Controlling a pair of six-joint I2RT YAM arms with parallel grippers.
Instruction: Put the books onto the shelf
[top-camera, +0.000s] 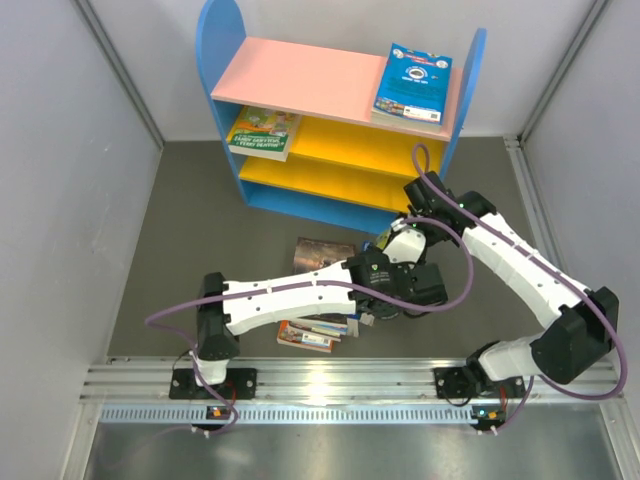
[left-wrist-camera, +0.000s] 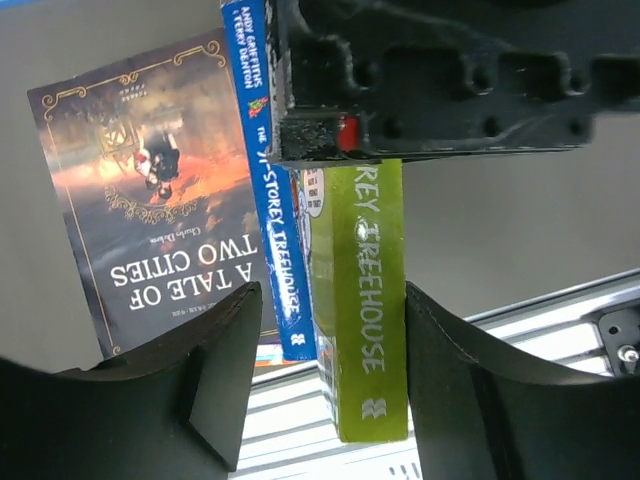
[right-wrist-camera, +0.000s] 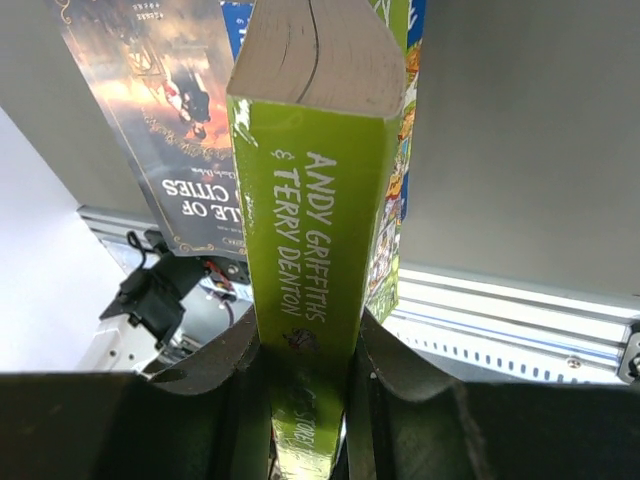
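Pick in hand: the right fingers (right-wrist-camera: 230, 375) clamped the green book (right-wrist-camera: 310, 200) upright near the tabletop (top-camera: 200, 220) centre, and the left fingers (left-wrist-camera: 220, 360) stood open astride it. Next, probably, carry it to the shelf (top-camera: 300, 80) at twelve o'clock.

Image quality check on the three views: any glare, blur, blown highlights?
Top external: even light, sharp, only the aluminium rail shines. Left wrist: green book legible, the rail behind it nearly white. Right wrist: same book's spine sharp mid-frame, blurred at the bottom edge; lower left corner washed out.
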